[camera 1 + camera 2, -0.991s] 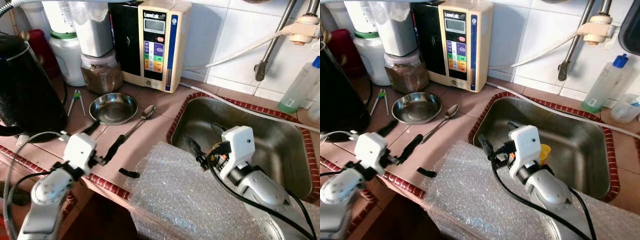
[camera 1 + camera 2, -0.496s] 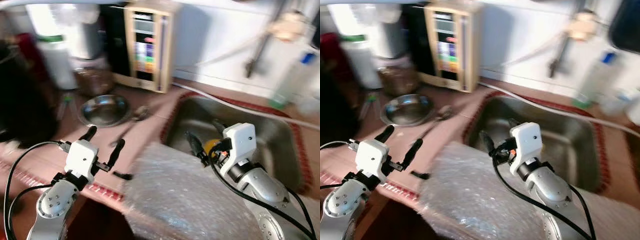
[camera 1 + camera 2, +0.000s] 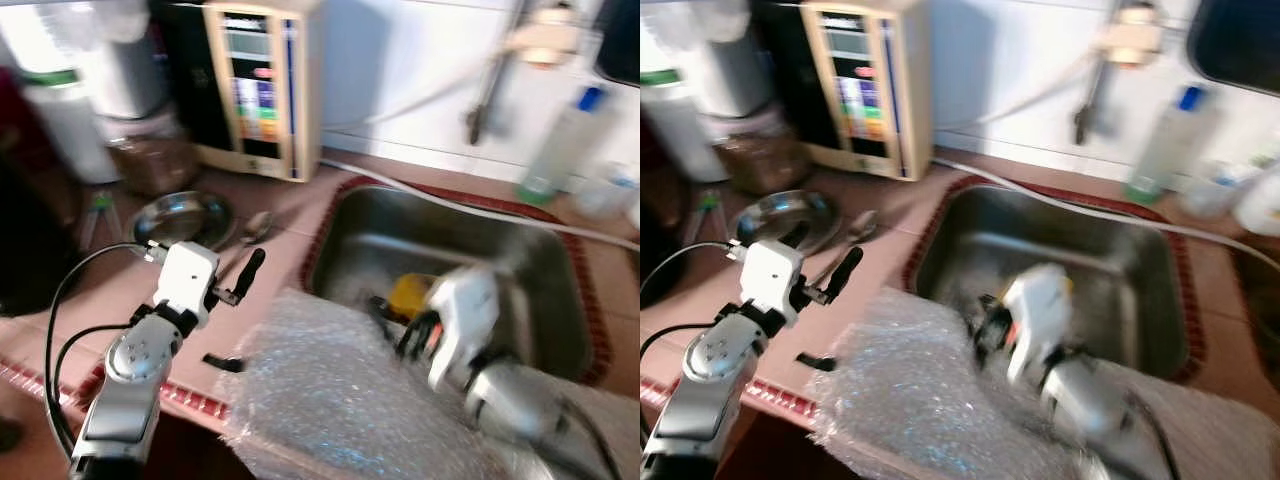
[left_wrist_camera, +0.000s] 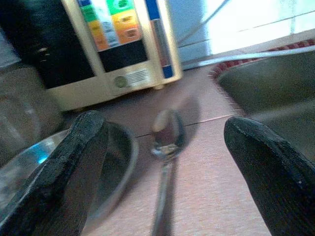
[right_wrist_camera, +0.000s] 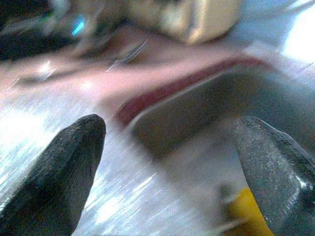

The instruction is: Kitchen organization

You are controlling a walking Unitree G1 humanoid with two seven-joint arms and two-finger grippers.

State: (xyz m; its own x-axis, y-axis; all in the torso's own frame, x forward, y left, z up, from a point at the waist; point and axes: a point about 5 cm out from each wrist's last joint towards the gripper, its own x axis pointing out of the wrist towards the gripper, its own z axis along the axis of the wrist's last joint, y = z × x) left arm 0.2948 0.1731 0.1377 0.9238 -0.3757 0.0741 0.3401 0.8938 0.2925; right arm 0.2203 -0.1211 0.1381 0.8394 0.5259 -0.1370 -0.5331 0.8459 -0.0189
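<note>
Nearest the robot, bubble wrap [image 3: 340, 400] overhung the bench [image 3: 70, 310] edge; right gripper [image 5: 167, 147], jaws released, hovered blurred above it by the sink [image 3: 560, 330], risking dragging it off. Left gripper [image 4: 162, 162], jaws spread and empty, faced the spoon [image 4: 166, 142] beside the steel bowl [image 3: 180, 216]; misalignment could knock both.

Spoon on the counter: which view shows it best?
Left wrist view: the spoon lies between the open fingers of the left gripper, bowl toward the wall, beside the metal dish. Both eye views show it small and blurred past that gripper. In the right wrist view I cannot make it out.
</note>
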